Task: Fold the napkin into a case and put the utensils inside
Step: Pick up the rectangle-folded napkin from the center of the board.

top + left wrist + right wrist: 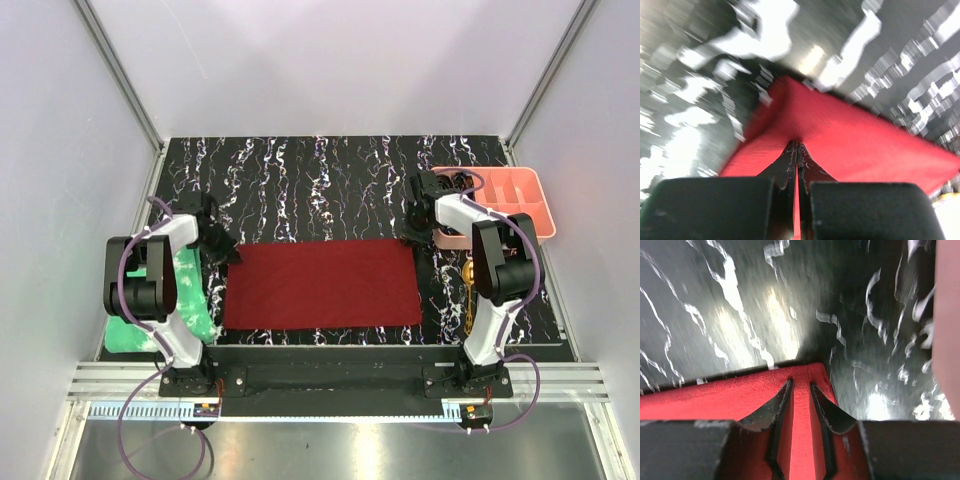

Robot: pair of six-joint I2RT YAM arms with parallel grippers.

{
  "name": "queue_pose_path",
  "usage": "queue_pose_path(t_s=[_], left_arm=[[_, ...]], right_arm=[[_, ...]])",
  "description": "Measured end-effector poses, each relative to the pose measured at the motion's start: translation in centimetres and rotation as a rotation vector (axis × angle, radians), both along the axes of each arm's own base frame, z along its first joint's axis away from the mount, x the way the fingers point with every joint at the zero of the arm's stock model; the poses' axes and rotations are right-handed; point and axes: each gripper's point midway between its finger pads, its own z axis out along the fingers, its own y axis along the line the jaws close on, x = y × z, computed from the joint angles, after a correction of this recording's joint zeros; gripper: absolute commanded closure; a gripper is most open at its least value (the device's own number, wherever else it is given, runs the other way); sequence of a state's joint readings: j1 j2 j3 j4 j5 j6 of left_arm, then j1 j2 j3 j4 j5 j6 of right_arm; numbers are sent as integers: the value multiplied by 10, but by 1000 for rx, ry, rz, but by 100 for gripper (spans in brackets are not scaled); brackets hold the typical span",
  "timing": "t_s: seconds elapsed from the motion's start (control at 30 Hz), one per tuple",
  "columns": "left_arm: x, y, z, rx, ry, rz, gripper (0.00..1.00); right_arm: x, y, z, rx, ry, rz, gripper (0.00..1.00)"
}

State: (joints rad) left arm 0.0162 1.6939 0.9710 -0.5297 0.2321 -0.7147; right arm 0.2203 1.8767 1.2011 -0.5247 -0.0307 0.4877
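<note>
The dark red napkin (320, 285) lies as a wide rectangle on the black marbled table, its long side running left to right. My left gripper (222, 246) is at its far left corner and is shut on the cloth. In the left wrist view the jaws (796, 145) pinch the napkin (850, 130), which rises off the table. My right gripper (412, 240) is at the far right corner. In the right wrist view its jaws (801, 382) hold a ridge of the napkin (715, 395) between them. The gold utensils (468, 285) lie right of the cloth, partly hidden by the right arm.
A pink compartment tray (505, 200) stands at the back right, close behind the right gripper; its edge shows in the right wrist view (947, 315). A bright green crinkled sheet (190, 300) lies under the left arm. Grey walls close in the table.
</note>
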Motion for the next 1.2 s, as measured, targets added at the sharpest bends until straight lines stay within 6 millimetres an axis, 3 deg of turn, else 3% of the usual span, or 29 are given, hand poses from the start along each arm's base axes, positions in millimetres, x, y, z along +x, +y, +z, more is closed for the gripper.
queue_pose_path(t_s=[0.17,0.47,0.57,0.6,0.67,0.7,0.73,0.8,0.83,0.93,1.03,1.2], left_arm=[[9,18,-5,-1,24,40,99],[31,22,-4,-12,16,46,96],[36,23,-3,-9,-3,40,84],[37,24,-2,-6,-13,33,75],[38,22,5,3,-39,6,67],[40,19,14,9,-71,-11,64],[40,13,25,16,-110,-36,61],[40,-6,57,26,-218,-109,58],[39,-18,71,25,-267,-147,57],[26,-65,116,0,-437,-291,53],[2,-104,132,-38,-508,-411,51],[-33,-124,124,-62,-511,-515,49]], right_arm=[[18,-1,1,-17,-27,4,72],[42,0,2,-41,-53,23,70],[58,1,4,-53,-70,36,61],[61,0,5,-62,-69,39,52],[59,-4,9,-86,-54,40,44],[55,-7,12,-100,-41,44,41],[49,-10,18,-112,-29,46,25],[38,-14,33,-118,-32,49,12],[28,-16,44,-118,-42,54,0],[-8,-21,80,-94,-92,66,0],[-36,-22,96,-58,-136,79,0],[-81,-23,53,-59,-10,97,5]])
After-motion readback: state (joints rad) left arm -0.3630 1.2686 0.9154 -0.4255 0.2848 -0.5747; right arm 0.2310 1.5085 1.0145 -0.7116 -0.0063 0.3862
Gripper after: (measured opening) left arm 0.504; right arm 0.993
